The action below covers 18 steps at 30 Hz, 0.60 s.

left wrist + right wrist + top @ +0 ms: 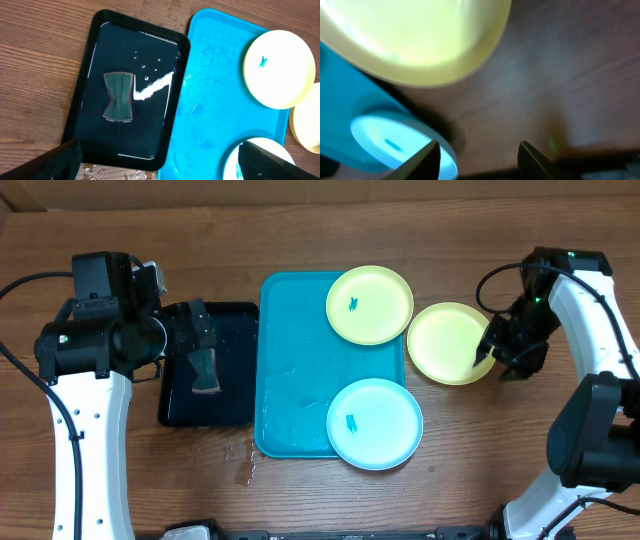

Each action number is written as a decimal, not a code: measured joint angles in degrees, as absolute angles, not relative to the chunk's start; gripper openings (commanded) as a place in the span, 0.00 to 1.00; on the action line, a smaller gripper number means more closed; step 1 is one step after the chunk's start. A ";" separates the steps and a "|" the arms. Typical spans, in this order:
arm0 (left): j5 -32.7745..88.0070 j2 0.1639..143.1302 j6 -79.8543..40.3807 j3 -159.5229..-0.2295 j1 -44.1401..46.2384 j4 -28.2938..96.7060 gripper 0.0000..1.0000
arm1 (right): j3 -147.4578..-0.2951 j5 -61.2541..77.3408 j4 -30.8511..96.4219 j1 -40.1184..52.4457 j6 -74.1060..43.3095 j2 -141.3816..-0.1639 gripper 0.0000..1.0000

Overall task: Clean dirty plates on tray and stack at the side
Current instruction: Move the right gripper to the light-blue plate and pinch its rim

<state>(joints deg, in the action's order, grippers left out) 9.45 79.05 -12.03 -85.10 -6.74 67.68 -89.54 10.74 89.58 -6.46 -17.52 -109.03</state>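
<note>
Right pincer (480, 159): jaws apart, nothing between them, bare table (560, 75) underneath. It sits at the right edge of the plain yellow plate (448, 342). That plate lies flat on the table just right of the tray (295, 360); can't tell if it touches the rim.

On the tray:
- smudged yellow plate (370, 305) in the far right corner, blue mark near its centre
- blue plate (375, 423) in the near right corner, overhanging the rim, also blue-marked

Left pincer (160, 167): wide open, empty, above the black tray (85, 85) just left of the tray. Dark sponge (119, 96) lies flat in it, wet film around.
</note>
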 measured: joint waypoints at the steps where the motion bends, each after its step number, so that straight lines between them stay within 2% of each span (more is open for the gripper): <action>1: 9.45 79.05 -12.03 -85.10 -6.74 67.70 1.00 | -89.47 10.96 91.35 -6.24 -17.04 -108.97 0.52; 7: 9.45 79.05 -12.03 -85.10 -6.74 67.68 1.00 | -86.41 11.62 92.71 -3.46 -15.46 -108.97 0.52; 18: 9.45 79.05 -12.03 -85.10 -6.74 67.68 1.00 | -76.29 13.63 84.49 9.17 -15.16 -108.97 0.52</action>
